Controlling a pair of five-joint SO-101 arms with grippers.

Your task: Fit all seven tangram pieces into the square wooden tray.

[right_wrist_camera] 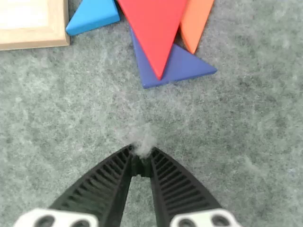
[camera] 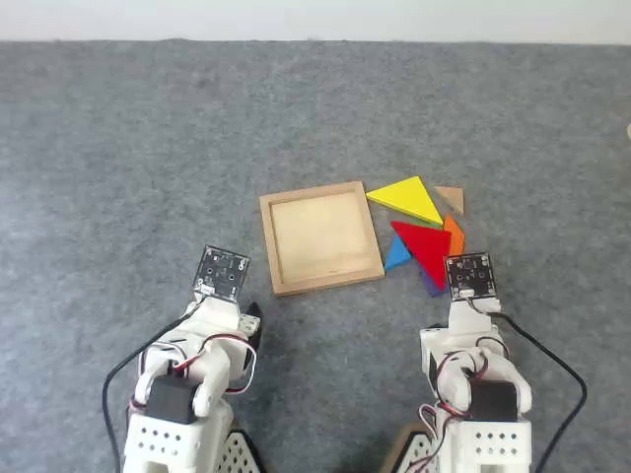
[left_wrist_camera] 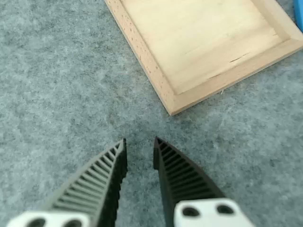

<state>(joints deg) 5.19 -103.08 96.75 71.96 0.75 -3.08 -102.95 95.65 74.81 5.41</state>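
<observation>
Bare grey carpet [camera: 148, 148] gives passage left of and in front of the square pale wooden tray [camera: 268, 246]. Its right side is crowded by overlapping coloured tangram pieces [camera: 422, 241], with a light-blue triangle [camera: 396, 256] just beside the rim.

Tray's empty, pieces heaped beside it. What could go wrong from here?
The red triangle overlaps the dark blue triangle and the orange piece; lifting one may drag the others.
The light blue piece lies right beside the tray rim, leaving little room for a claw there.
The shut right claw has fluff at its tips; the carpet may snag it.
</observation>
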